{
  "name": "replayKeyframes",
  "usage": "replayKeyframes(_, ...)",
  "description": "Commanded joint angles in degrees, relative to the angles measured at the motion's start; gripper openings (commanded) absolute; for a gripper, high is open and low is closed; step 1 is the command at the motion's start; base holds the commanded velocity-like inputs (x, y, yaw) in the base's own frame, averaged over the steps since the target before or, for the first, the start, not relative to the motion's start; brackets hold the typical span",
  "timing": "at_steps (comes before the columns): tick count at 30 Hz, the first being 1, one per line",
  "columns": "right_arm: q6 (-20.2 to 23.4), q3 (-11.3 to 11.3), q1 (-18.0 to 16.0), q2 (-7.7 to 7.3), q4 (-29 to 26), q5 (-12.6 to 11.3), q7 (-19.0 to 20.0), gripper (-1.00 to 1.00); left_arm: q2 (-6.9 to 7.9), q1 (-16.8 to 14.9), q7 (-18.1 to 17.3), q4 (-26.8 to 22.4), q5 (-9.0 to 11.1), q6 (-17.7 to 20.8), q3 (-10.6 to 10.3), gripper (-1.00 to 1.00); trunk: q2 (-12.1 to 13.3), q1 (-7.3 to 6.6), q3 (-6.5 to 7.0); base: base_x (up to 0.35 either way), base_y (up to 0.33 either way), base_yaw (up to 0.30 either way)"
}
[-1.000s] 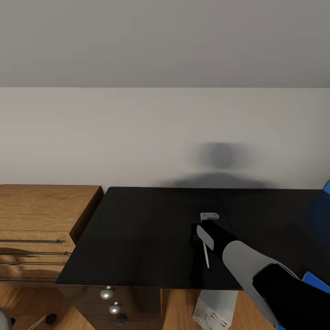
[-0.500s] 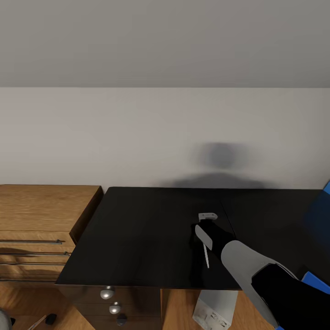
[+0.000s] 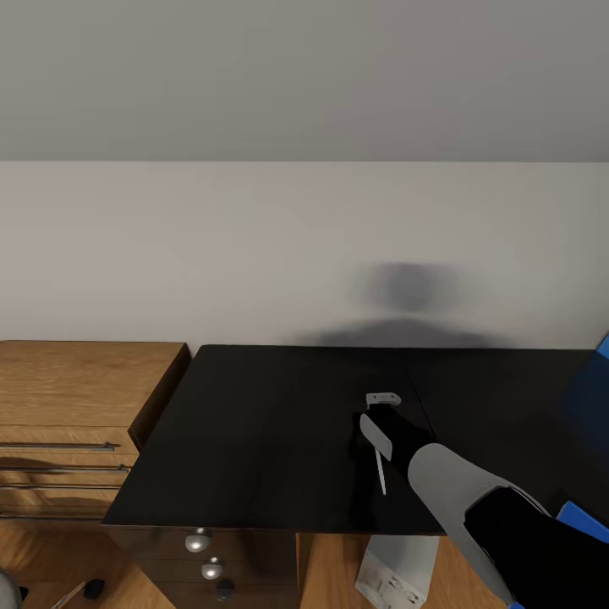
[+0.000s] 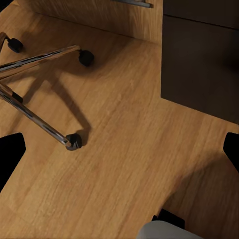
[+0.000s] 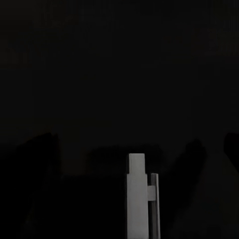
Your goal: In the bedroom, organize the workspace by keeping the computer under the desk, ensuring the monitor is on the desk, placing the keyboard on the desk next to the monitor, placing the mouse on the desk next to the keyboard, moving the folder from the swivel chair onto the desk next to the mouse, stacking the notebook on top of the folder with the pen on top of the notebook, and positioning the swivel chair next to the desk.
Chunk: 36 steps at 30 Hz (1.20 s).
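Reaching over the glossy black bench [image 3: 271,423], the right arm [image 3: 474,499] ends in the right gripper [image 3: 382,436], which hangs above the top a little in from the front edge, right of the middle. A thin white pen [image 3: 380,471] sticks out beneath it toward the front edge, and the right wrist view shows the pen [image 5: 138,196] as a pale upright bar against the dark top; the jaws are wide open and do not hold it. At the bench's right end a strip of blue back panel [image 3: 602,345] shows. Below the front edge sit the round knobs of the black drawer unit [image 3: 199,539] and the top of the light grey computer [image 3: 397,571] on the floor. A wooden drawer chest [image 3: 76,397] stands beside the bench's left end. In the left wrist view the swivel chair [image 4: 45,89] shows its chrome legs and black castors on the wooden floor [image 4: 114,149]; the left gripper's [image 4: 119,149] black fingertips [image 4: 10,154] sit at opposite sides of that view, jaws wide and holding nothing.
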Motion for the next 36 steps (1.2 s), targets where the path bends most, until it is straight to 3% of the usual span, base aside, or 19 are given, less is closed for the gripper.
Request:
replayKeyframes(1, 0.55, 0.31, 0.01, -0.03, 3.62, -1.61, -0.15, 1.0, -0.02, -0.03, 0.4, 0.01, 0.18, -0.12, -0.5, 1.0, -0.02, 0.0, -0.07, 0.0, 0.0, 0.0)
replayKeyframes(3, 0.55, 0.31, 0.01, -0.03, 3.59, -1.63, -0.16, 1.0, -0.03, -0.03, 0.41, 0.01, 0.18, -0.12, -0.5, 1.0, -0.02, 0.0, -0.07, 0.0, 0.0, 0.0)
replayKeyframes(4, 0.55, 0.31, 0.01, -0.03, 3.58, -1.63, -0.16, -1.0, -0.03, -0.03, 0.4, 0.01, 0.18, -0.12, -0.5, 1.0, -0.02, 0.0, -0.07, 0.0, 0.0, 0.0)
replayKeyframes(36, 0.25, 0.31, 0.01, -0.01, 3.19, -1.79, 0.02, -1.0, 0.03, -0.03, 0.45, 0.01, 0.18, -0.05, -0.5, 1.0, -0.02, 0.0, -0.07, 0.0, 0.0, 0.0)
